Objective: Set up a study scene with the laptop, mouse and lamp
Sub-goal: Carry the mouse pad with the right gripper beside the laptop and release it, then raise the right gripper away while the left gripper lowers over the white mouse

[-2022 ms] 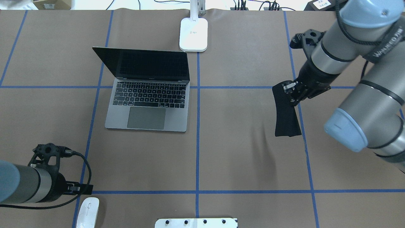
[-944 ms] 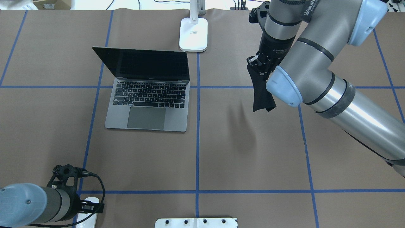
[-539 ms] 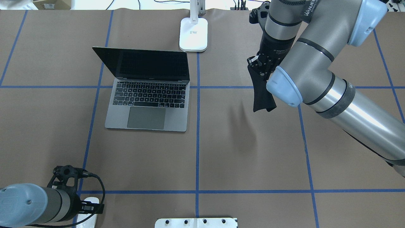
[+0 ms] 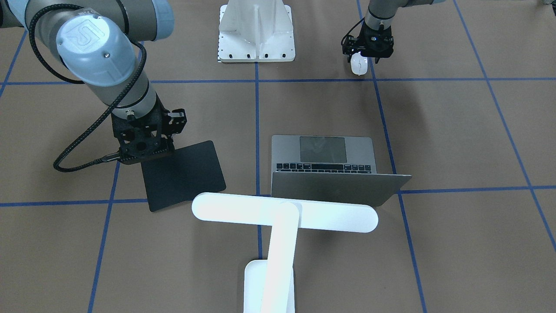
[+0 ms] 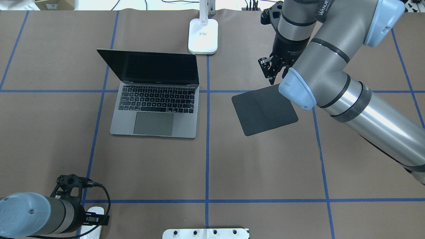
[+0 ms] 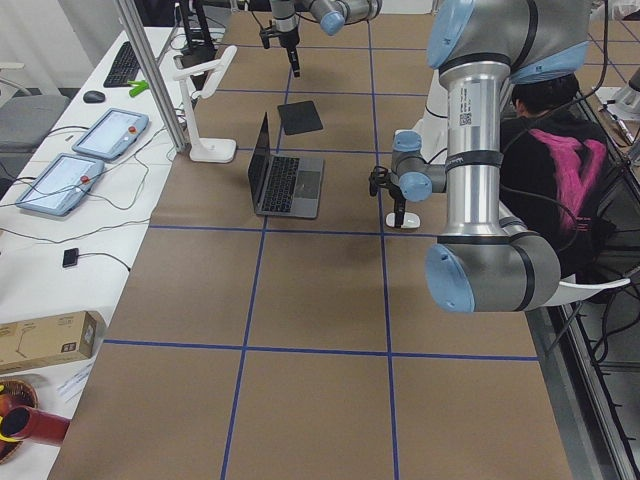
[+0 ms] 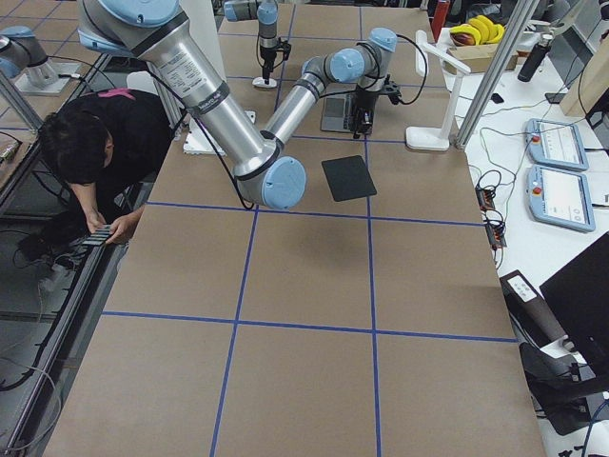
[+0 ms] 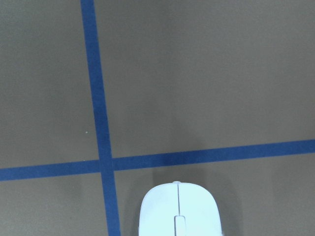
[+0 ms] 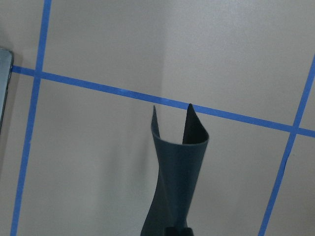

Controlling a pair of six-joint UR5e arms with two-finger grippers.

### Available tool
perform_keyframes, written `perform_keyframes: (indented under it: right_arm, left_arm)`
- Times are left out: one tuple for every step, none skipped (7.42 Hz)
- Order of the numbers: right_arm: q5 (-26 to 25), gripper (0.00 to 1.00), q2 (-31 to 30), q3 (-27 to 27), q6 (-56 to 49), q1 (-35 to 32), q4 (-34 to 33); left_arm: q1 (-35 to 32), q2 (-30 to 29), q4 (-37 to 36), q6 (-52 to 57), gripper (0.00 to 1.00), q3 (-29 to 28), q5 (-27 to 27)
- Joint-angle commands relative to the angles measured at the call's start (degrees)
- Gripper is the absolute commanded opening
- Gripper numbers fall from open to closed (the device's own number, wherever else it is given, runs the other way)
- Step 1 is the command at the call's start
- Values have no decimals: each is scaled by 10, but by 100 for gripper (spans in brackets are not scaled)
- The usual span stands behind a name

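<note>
At the table's (image 5: 259, 166) near left corner, the left gripper (image 4: 366, 58) hangs over the mouse (image 8: 177, 211) with its two fingers spread wide and gripping nothing. Whether they touch the mouse cannot be told. The mouse lies just beside a crossing of blue tape lines (image 8: 101, 162), well apart from everything else.

Further in, the laptop (image 5: 156, 113) sits with its lid up and its screen dark. Its keyboard and trackpad face the robot, and it lies just left of the centre tape line.

Beyond the laptop's right rear corner, at the table's far edge, the lamp (image 5: 203, 36) stands with its base on the centre line. In the front camera's view its bar head crosses in front of the laptop's lid.

Right of the centre line, a black mouse pad (image 5: 264, 111) lies flat on the table, near the laptop but not touching it. The right gripper (image 5: 271, 74) hangs above the pad's far corner, and the side cameras show it raised clear of the pad. The right wrist camera, however, shows a curled dark sheet rising from the bottom edge of its view. This gripper's fingers are opening, not clamped on anything.
</note>
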State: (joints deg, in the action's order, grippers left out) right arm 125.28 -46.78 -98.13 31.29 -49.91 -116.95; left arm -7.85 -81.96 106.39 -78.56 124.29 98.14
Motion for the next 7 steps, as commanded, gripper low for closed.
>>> perform_keyframes:
  right_arm:
    - [-1, 100, 3, -2, -1, -1, -1]
    - [-2, 100, 2, -3, -1, -2, -2]
    - [-3, 100, 2, -3, -2, -2, -1]
    - [-3, 100, 2, -4, -2, -2, -2]
    - [-3, 100, 3, -5, -2, -2, -2]
    - [-3, 100, 2, -6, -1, -2, -2]
    - [-3, 100, 3, -6, -2, -2, -2]
  left_arm:
    - [1, -2, 1, -1, 99, -2, 0]
    - [2, -4, 2, 0, 99, -11, 2]
    - [2, -3, 12, 1, 98, -14, 27]
    - [2, -3, 21, 0, 98, -19, 32]
    - [2, -5, 24, 0, 94, -18, 32]
    - [2, -7, 24, 0, 89, -19, 32]
    - [2, -7, 24, 0, 85, -19, 32]
